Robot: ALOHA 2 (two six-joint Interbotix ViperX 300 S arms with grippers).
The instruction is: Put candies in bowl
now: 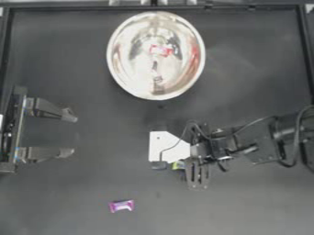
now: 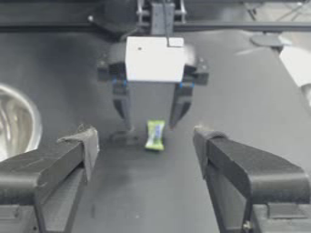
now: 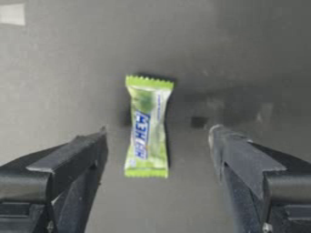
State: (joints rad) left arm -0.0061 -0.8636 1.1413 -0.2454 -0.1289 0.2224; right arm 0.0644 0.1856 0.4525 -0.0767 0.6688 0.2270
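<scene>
Dark jaws of my right gripper (image 3: 155, 157) stand spread either side of the yellow-green candy (image 3: 146, 127) flat on the tabletop (image 1: 73, 193), its long axis running along them, so I judge closing pinches its width.

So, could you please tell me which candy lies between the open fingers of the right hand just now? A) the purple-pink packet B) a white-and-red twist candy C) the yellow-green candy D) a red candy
C: the right wrist view shows the yellow-green candy lying on the table between the open fingers of the right hand, while the purple-pink packet sits apart.
</scene>
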